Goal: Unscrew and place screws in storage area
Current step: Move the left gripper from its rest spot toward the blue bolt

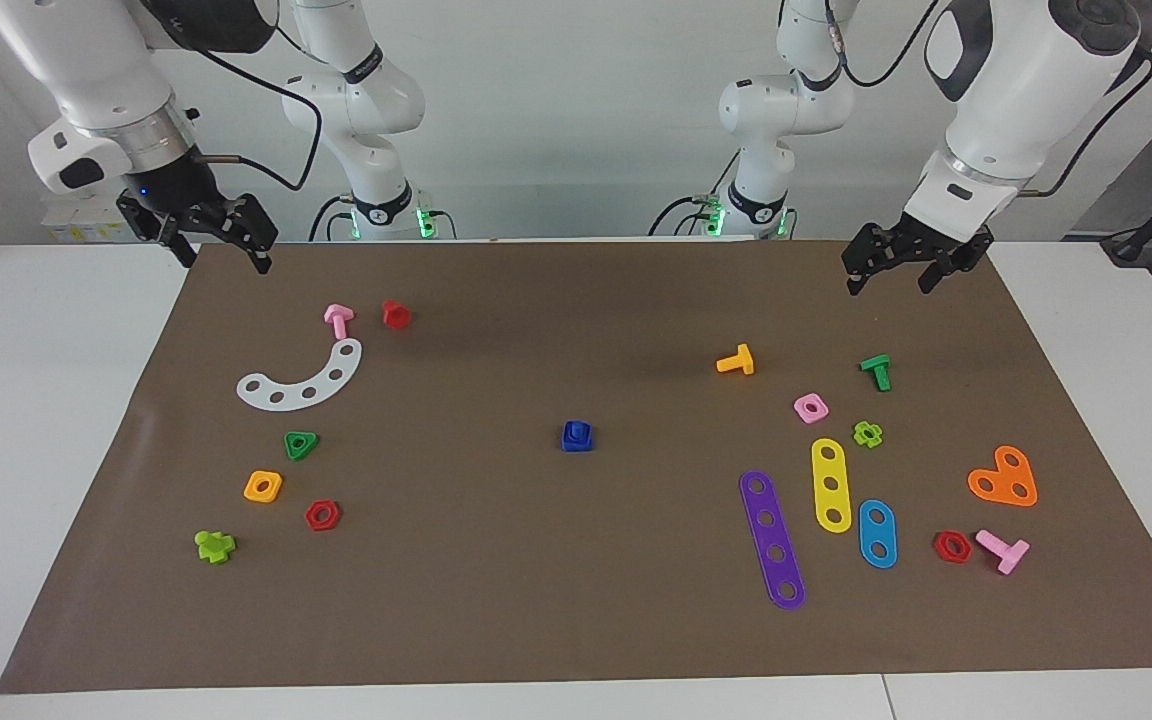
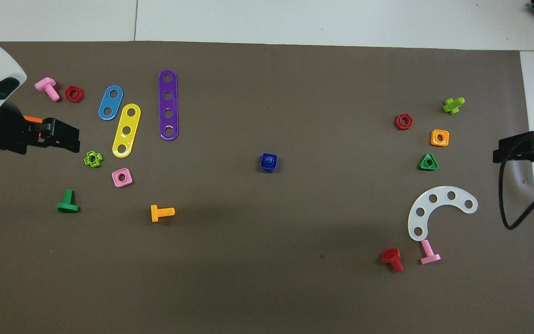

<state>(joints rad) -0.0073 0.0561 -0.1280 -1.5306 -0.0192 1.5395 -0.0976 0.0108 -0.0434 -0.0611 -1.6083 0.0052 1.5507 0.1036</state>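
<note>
While both arms wait raised over the middle of the mat's left and right ends, I see nothing done yet: the blue bolt (image 1: 577,436) sits mid-mat (image 1: 556,600), nut on. My left gripper (image 1: 901,262) and right gripper (image 1: 216,235) hang with fingers apart, holding nothing.

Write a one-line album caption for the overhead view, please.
Blue screw and nut alone mid-mat, coloured toy parts scattered toward both ends, both grippers open.
</note>
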